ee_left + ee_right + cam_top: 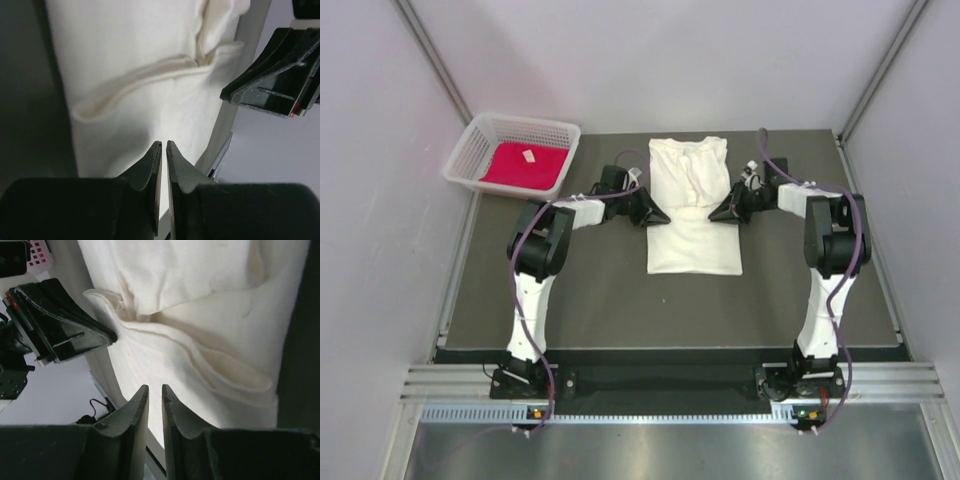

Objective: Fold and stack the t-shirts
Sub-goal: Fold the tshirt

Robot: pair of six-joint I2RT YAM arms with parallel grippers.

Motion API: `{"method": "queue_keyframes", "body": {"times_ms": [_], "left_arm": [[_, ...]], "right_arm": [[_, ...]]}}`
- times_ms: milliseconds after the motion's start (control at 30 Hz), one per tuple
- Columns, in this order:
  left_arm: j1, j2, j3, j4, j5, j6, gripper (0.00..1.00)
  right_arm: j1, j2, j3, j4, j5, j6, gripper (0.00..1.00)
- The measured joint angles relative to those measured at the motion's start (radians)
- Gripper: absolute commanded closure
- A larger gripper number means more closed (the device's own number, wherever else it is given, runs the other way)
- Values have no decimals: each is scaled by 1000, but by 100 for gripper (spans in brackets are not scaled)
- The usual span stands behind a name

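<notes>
The cream-white t-shirt (693, 235) lies flat in the middle of the table, a long narrow strip with its sleeves tucked in. A raised crease (145, 80) crosses it about halfway (220, 370). My left gripper (665, 217) hovers at the shirt's left edge beside that crease, its jaws (164, 143) a narrow slit apart with nothing between them. Opposite it at the right edge, my right gripper (712, 214) is slightly open and empty (155, 387). The two tips point at each other across the cloth. The red-magenta t-shirt (525, 165) lies in the basket, its white tag up.
The white mesh basket (470, 150) stands at the table's back left corner. Grey walls close in the left, right and back sides. Dark tabletop (590, 300) shows in front of the shirt and to either side of it.
</notes>
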Motion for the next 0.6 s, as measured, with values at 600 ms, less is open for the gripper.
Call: {"method": "queue_keyframes", "body": {"times_ms": [600], "left_arm": [[93,7,95,-180,-105,106,82]], "right_arm": [[-213,113,115,-56,26,-16,55]]}}
